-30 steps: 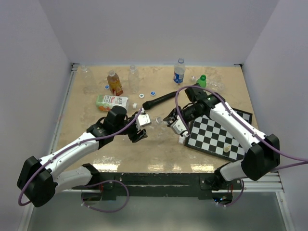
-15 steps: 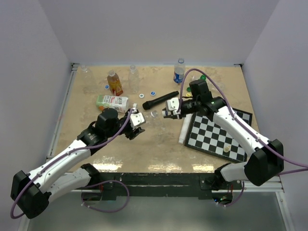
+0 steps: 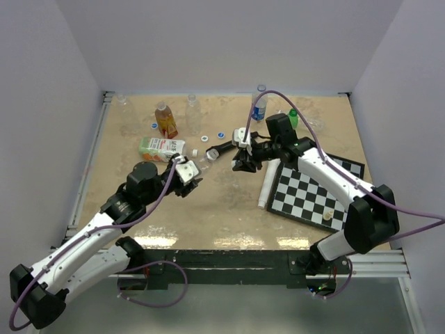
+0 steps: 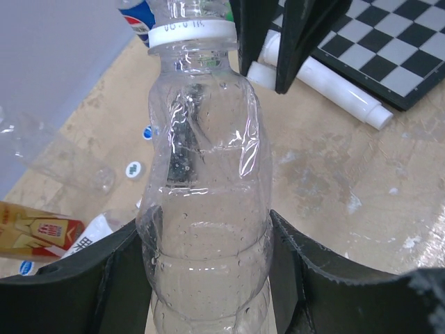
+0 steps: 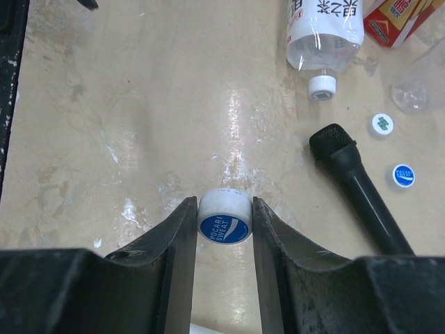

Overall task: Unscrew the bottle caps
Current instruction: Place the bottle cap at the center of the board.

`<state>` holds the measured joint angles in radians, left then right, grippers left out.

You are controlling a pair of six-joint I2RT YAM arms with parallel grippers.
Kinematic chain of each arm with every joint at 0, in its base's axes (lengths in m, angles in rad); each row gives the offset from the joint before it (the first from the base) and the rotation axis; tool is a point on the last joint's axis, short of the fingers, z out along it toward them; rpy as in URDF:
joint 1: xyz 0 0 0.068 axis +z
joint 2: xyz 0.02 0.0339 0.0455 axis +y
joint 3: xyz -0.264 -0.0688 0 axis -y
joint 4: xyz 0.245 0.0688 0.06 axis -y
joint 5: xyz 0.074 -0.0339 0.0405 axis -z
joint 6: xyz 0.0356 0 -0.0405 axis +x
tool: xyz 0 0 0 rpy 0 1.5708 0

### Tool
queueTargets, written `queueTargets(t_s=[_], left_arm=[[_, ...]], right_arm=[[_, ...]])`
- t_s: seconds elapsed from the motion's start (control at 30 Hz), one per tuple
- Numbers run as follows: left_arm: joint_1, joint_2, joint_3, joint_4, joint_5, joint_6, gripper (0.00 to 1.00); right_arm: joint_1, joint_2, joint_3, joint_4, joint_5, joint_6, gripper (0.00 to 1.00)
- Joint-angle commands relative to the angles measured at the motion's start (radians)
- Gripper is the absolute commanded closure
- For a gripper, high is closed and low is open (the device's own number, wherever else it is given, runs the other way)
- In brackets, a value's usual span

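One clear crumpled bottle point(image 4: 201, 209) sat clamped in left gripper point(image 4: 205, 271), bare threads above a white neck ring. A white cap point(image 5: 224, 221) with blue printed top was pinched in right gripper point(image 5: 224, 226). A labelled bottle point(image 5: 323, 31) lay on its side, capped; amber bottle point(image 3: 165, 120) stood upright far left; loose caps point(image 3: 221, 134), white and blue, lay scattered nearby.
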<state>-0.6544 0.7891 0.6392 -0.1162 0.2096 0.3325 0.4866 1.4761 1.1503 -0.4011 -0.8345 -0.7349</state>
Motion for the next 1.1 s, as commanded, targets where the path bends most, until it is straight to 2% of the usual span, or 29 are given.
queueTargets(t_s=[0.0, 0.23, 0.5, 0.73, 0.87, 1.07], left_arm=[[0.010, -0.085, -0.018, 0.099, -0.093, -0.021, 0.90], [0.018, -0.212, -0.039, 0.168, -0.231, -0.055, 0.90], [0.024, -0.343, -0.081, 0.227, -0.369, -0.061, 0.90], [0.027, -0.350, -0.088, 0.225, -0.392, -0.049, 0.90], [0.029, -0.341, -0.090, 0.224, -0.389, -0.043, 0.90], [0.035, -0.332, -0.092, 0.224, -0.377, -0.038, 0.89]], right_arm=[[0.021, 0.022, 0.054, 0.047, 0.026, 0.107, 0.94], [0.115, 0.104, 0.089, 0.059, 0.112, 0.181, 0.94], [0.256, 0.341, 0.302, -0.004, 0.285, 0.304, 0.91], [0.326, 0.587, 0.564, -0.125, 0.501, 0.348, 0.90], [0.331, 0.639, 0.614, -0.117, 0.595, 0.339, 0.89], [0.339, 0.719, 0.673, -0.123, 0.629, 0.338, 0.86]])
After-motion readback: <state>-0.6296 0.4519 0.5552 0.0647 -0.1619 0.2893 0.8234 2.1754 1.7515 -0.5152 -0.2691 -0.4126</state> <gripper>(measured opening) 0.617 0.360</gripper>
